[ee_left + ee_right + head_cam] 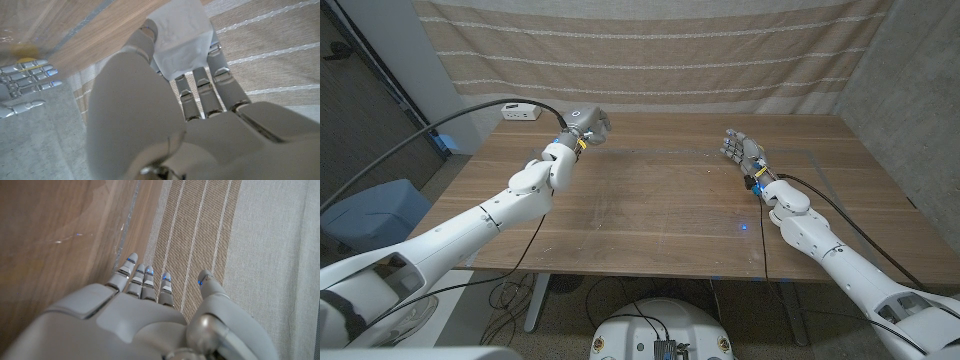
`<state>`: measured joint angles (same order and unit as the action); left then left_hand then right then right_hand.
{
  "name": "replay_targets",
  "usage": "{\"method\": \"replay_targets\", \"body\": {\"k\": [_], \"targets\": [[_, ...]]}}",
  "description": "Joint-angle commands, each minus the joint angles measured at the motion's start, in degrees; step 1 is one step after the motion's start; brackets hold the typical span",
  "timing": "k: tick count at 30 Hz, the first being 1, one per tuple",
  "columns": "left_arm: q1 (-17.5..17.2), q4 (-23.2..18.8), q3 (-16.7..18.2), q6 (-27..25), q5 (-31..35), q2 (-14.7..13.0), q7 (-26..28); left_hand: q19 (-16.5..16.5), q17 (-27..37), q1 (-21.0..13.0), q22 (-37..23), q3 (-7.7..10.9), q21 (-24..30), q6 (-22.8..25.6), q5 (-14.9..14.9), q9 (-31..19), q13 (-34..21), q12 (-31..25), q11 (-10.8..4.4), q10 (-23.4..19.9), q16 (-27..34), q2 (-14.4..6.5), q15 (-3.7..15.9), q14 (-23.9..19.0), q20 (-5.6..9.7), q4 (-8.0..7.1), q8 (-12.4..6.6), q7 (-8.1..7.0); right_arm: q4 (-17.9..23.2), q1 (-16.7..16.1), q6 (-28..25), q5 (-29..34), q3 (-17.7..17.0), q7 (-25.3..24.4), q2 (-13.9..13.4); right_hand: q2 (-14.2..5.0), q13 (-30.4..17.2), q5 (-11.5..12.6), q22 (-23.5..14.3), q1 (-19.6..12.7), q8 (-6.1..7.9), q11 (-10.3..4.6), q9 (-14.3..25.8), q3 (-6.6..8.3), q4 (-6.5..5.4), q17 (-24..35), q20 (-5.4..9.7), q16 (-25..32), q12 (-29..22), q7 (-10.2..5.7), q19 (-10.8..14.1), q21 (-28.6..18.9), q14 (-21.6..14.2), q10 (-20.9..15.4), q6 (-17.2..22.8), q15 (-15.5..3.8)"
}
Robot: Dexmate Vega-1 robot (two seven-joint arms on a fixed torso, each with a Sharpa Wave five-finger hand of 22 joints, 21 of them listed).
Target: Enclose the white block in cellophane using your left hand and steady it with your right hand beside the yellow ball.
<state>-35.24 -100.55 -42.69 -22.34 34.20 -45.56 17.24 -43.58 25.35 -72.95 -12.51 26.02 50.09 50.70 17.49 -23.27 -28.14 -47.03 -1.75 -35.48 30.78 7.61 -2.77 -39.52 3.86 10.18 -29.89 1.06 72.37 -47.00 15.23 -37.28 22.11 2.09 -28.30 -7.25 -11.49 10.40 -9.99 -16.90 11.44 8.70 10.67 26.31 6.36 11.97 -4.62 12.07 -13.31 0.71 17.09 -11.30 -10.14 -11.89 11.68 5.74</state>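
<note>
My left hand (pixel 588 125) is raised over the back of the table, left of the middle. In the left wrist view that hand (pixel 165 125) grips the white block (pixel 180 35) between its thumb and fingers. My right hand (pixel 742 150) stands open at the back right with its fingers apart and nothing in it. A clear cellophane sheet (pixel 126 230) lies on the wood ahead of the right hand (pixel 150 315), showing as faint glints (pixel 655 153) in the head view. A blurred yellow patch (pixel 22 50), probably the ball, shows close to the right hand (pixel 25 82).
A white box (pixel 520 112) with a black cable sits at the table's back left corner. A blue bin (pixel 375 210) stands on the floor to the left. A striped curtain (pixel 650 50) hangs behind the wooden table (pixel 650 220).
</note>
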Motion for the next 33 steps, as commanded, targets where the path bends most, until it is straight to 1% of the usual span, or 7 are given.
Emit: {"method": "replay_targets", "body": {"k": [1, 9, 17, 22, 26, 29, 33], "targets": [[-0.49, -1.95, 0.83, 12.03, 3.37, -0.22, -2.65, 1.02, 8.89, -14.7, 0.11, 0.15, 0.64, 4.58, 0.48, -0.14, -5.4, -0.65, -0.27, -0.23, -0.15, -13.82, 11.99, -13.09, 2.44, -0.25, 0.23, 4.01, 2.16, -1.71, 0.48, 0.4, -0.39, -1.37, -0.67, -0.27, -0.12, 0.37, -0.27, 0.19, 0.13, -0.03, 0.07, 0.36, -0.07, 0.17, -0.39, 0.09, 0.21, 0.09, 0.48, -0.42, -0.12, -0.51, 0.63, 0.17], [0.49, -0.63, 0.56, 19.78, 4.8, 0.59, -4.78, 1.29, 9.23, -14.68, 0.27, 0.19, 1.36, 4.74, 0.66, -0.3, -5.33, -0.7, -0.21, -0.38, -0.34, -13.75, 11.96, -13.28, 2.45, -0.24, 0.43, 4.05, 4.23, -3.25, 0.57, 0.61, -0.8, -3.03, -1.02, -0.3, -0.12, 0.37, -0.27, 0.19, 0.11, 0.05, 0.07, 0.44, -0.06, 0.15, -0.35, 0.07, 0.27, 0.12, 0.48, -0.42, -0.14, -0.53, 0.71, 0.12], [1.59, 0.63, 0.65, 26.4, 5.02, 1.51, -7.4, 1.64, 9.59, -14.64, 0.47, 0.25, 2.07, 4.95, 0.85, -0.32, -5.43, -0.76, -0.29, -0.34, -0.6, -13.71, 12.08, -13.34, 2.52, -0.27, 0.72, 4.18, 5.17, -4.2, 0.94, 0.99, -0.97, -4.24, -1.01, -0.26, -0.12, 0.36, -0.27, 0.17, 0.1, -0.1, 0.07, 0.49, -0.01, 0.13, -0.29, 0.03, 0.33, 0.14, 0.49, -0.42, -0.11, -0.58, 0.84, 0.16], [3.1, 1.71, 0.48, 31.04, 2.93, 2.05, -11.89, 1.84, 9.81, -14.62, 0.58, 0.29, 2.45, 5.07, 0.95, -0.32, -5.38, -0.74, -0.27, -0.36, -0.73, -13.68, 11.93, -13.33, 2.56, -0.27, 0.88, 4.11, 5.4, -4.61, 1.28, 1.02, -1.11, -4.73, -0.86, -0.25, -0.12, 0.35, -0.27, 0.17, 0.06, -0.01, 0.07, 0.53, 0.02, 0.12, -0.33, 0.03, 0.36, 0.19, 0.48, -0.42, -0.15, -0.62, 0.83, 0.16], [4.22, 2.59, -0.02, 33.64, 2.87, 2.71, -14.71, 1.98, 9.99, -14.63, 0.67, 0.33, 2.81, 5.11, 1.02, -0.34, -5.3, -0.76, -0.25, -0.55, -0.81, -13.63, 11.96, -13.47, 2.54, -0.24, 1.05, 4.3, 5.63, -4.95, 1.44, 1.07, -1.2, -5.06, -0.83, -0.28, -0.12, 0.35, -0.27, 0.21, 0.04, 0.22, 0.07, 0.53, -0.01, 0.13, -0.33, 0.01, 0.39, 0.21, 0.49, -0.42, -0.08, -0.64, 0.82, 0.14], [5.14, 4.2, -0.52, 36.37, 1.37, 3.51, -17.07, 2.08, 10.08, -14.69, 0.72, 0.37, 3.0, 5.18, 1.06, -0.27, -5.26, -0.74, -0.17, -0.56, -0.87, -13.58, 11.94, -13.5, 2.49, -0.18, 1.17, 4.5, 5.89, -5.24, 1.44, 0.92, -1.35, -5.36, -0.78, -0.27, -0.12, 0.35, -0.27, 0.19, 0.02, 0.12, 0.07, 0.55, 0.02, 0.12, -0.32, 0.0, 0.42, 0.19, 0.5, -0.42, -0.07, -0.63, 0.83, 0.13], [6.43, 5.75, -1.59, 39.19, 1.96, 4.51, -19.14, 2.29, 10.16, -14.71, 0.81, 0.45, 3.32, 5.28, 1.14, -0.29, -5.22, -0.73, -0.23, -0.65, -1.0, -13.51, 12.06, -13.66, 2.42, -0.17, 1.32, 4.4, 6.07, -5.67, 1.69, 0.96, -1.49, -5.55, -0.89, -0.26, -0.12, 0.34, -0.27, 0.22, 0.0, 0.03, 0.07, 0.55, 0.0, 0.13, -0.32, 0.01, 0.43, 0.17, 0.5, -0.42, -0.09, -0.66, 0.83, 0.12]]}}
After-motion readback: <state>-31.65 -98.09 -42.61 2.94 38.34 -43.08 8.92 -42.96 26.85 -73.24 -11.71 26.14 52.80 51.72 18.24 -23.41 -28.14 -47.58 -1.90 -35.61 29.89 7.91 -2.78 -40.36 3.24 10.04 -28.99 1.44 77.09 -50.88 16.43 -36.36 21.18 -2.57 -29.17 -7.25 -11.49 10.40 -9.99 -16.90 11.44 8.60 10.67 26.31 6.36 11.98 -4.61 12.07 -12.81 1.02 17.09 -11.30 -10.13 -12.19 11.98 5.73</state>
